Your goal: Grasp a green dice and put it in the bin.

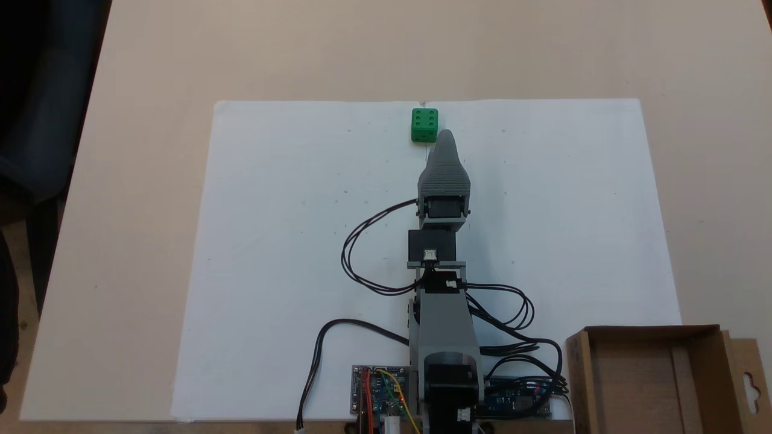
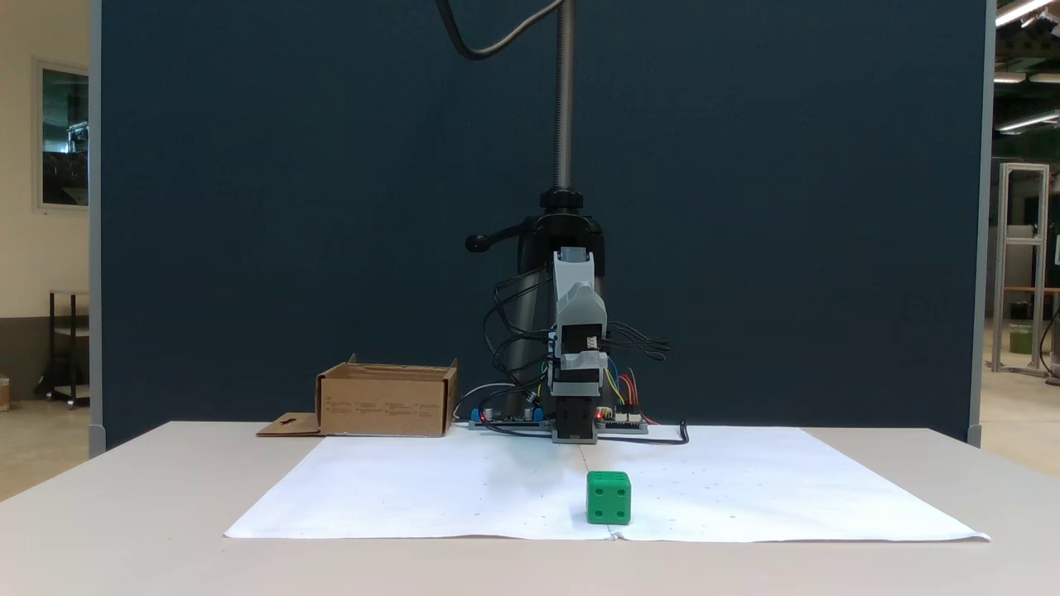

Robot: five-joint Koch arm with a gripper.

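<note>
In the fixed view from above, a white paper sheet [image 1: 301,241] covers the middle of the bench [image 1: 139,120], and the green dice [image 1: 424,125] sits on it at the sheet's far edge, its six-pip face turned up. Just beside the dice, toward the arm's base, is the tip of the end effector [image 1: 445,140]; here the grey jaws lie one over the other, so whether it is released or clenched cannot be told. The tip looks close to the dice, but contact cannot be judged. Circuit boards [image 1: 379,390] lie at the bench's near edge beside the arm's base, and the bin [image 1: 657,386] stands at the near right corner, its interior open to view, with a flap bearing a hang-hole on its right. The fixed view from the front shows the bin [image 2: 387,401] at the left by its outer wall, the arm [image 2: 577,348] folded upright in the middle, and the green dice [image 2: 609,497] resting flat on the sheet.
</note>
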